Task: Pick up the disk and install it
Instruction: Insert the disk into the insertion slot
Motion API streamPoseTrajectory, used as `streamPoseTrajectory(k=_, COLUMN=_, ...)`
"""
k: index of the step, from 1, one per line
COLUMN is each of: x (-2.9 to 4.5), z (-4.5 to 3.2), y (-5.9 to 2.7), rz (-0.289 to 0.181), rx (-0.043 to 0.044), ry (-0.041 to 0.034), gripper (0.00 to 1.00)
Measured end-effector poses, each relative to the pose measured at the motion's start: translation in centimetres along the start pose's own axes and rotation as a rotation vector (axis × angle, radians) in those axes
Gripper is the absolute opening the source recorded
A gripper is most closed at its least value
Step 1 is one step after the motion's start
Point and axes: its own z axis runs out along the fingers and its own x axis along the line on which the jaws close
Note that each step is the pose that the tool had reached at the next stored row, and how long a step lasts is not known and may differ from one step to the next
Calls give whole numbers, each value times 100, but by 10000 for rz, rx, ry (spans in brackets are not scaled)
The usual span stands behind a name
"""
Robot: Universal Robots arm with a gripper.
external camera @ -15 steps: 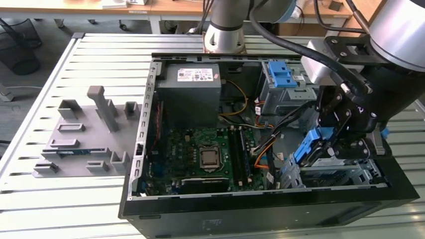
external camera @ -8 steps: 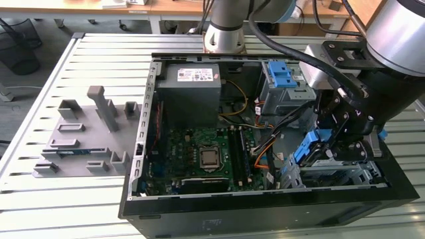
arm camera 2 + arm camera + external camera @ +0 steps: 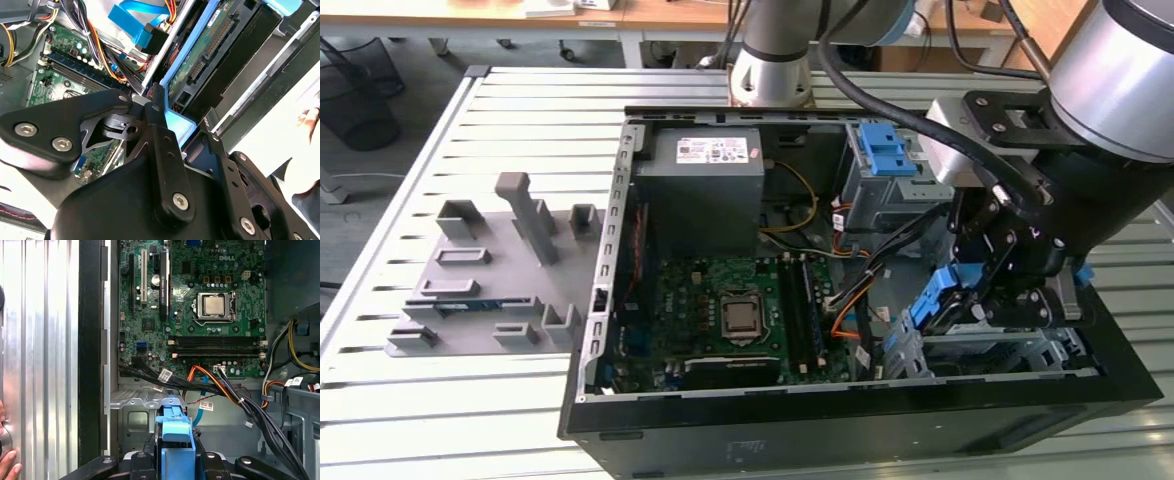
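The disk (image 3: 942, 303), a drive in a blue plastic carrier, hangs upright just above the metal drive cage (image 3: 1014, 352) in the front right corner of the open computer case (image 3: 854, 415). My gripper (image 3: 997, 290) is shut on it from above. In the first wrist view the blue carrier (image 3: 175, 442) sits clamped between my black fingers (image 3: 148, 459), over the cage's metal edge (image 3: 135, 402). The second wrist view shows the disk's connector edge (image 3: 202, 57) and a blue carrier corner (image 3: 177, 125) beside one finger (image 3: 161, 135).
A motherboard (image 3: 734, 305) lies on the case floor, and a grey power supply (image 3: 707, 165) stands at the back. Blue latch tabs (image 3: 887, 150) top the rear bay. Orange and black cables (image 3: 225, 390) cross near the cage. A grey fixture (image 3: 494, 270) rests on the slatted table. A person's hand (image 3: 7, 472) is nearby.
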Motion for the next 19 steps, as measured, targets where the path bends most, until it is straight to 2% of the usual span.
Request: streamPoseTrajectory(k=19, x=1, z=82, y=-2, rz=0, rx=0, ry=1, gripper=36)
